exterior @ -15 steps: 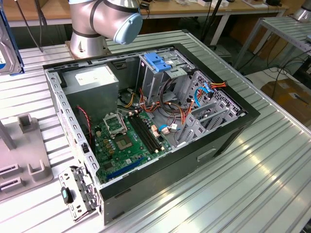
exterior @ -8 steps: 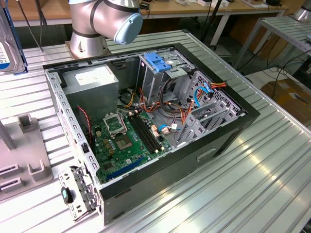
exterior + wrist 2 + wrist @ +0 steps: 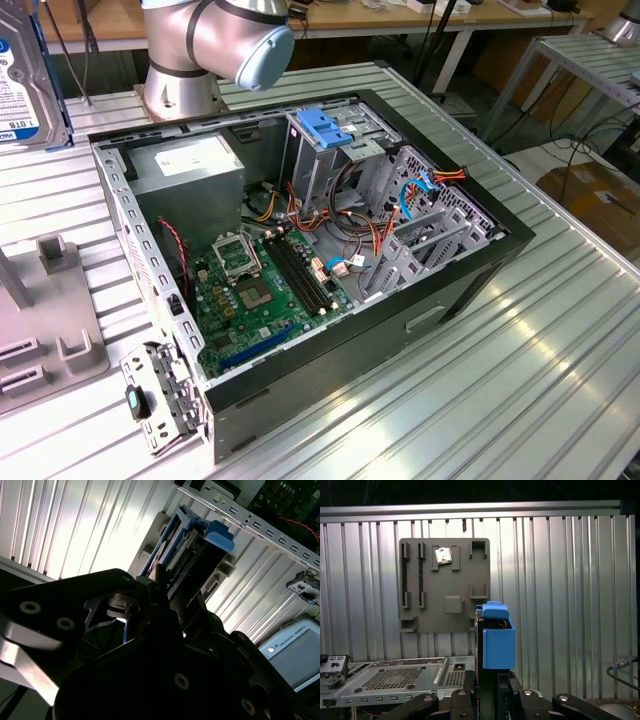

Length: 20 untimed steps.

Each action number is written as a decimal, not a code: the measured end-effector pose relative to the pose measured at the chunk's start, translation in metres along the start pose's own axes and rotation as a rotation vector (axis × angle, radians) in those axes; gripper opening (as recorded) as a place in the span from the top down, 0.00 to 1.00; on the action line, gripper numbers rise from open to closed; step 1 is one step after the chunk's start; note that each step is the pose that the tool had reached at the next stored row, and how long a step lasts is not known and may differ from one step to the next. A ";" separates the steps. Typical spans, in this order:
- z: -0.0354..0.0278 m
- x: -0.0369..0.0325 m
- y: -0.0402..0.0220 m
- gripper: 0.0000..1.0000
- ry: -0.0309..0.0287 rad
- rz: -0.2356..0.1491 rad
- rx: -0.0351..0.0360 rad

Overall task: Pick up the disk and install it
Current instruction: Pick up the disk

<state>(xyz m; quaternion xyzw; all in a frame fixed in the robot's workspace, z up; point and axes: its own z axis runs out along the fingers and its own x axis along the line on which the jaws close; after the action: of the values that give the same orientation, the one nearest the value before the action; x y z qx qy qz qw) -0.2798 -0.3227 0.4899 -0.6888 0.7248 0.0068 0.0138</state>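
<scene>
First wrist view: one disk (image 3: 495,640) clamped on edge by the one gripper (image 3: 492,679).
Disk is held up off the table near one grey holder plate (image 3: 445,580); exterior view's left edge shows it beside one open computer case (image 3: 400,335).

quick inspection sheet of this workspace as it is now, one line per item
surface: ribbed metal table bearing the open computer case
job's things: the disk is clamped edge-on in the gripper, outside the case, at the exterior view's left; not installed
clutter: grey fixture plate lies on the table beside the case
grippers: gripper shut on the disk
cables: red and orange wire bundles and a blue cable lie inside the case
surroundings: arm base behind the case; cardboard box on the floor beyond the table
</scene>
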 end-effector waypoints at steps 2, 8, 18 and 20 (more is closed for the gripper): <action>0.0000 -0.0002 -0.0044 0.65 0.0000 0.000 -0.0001; 0.0003 -0.0011 -0.0213 0.65 0.0000 0.000 0.0001; 0.0005 -0.0025 -0.0487 0.65 0.0000 0.000 0.0000; 0.0006 -0.0027 -0.0536 0.65 0.0000 0.000 0.0000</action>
<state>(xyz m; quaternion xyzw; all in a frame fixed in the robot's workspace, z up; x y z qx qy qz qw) -0.2261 -0.3227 0.4899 -0.6888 0.7248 0.0068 0.0138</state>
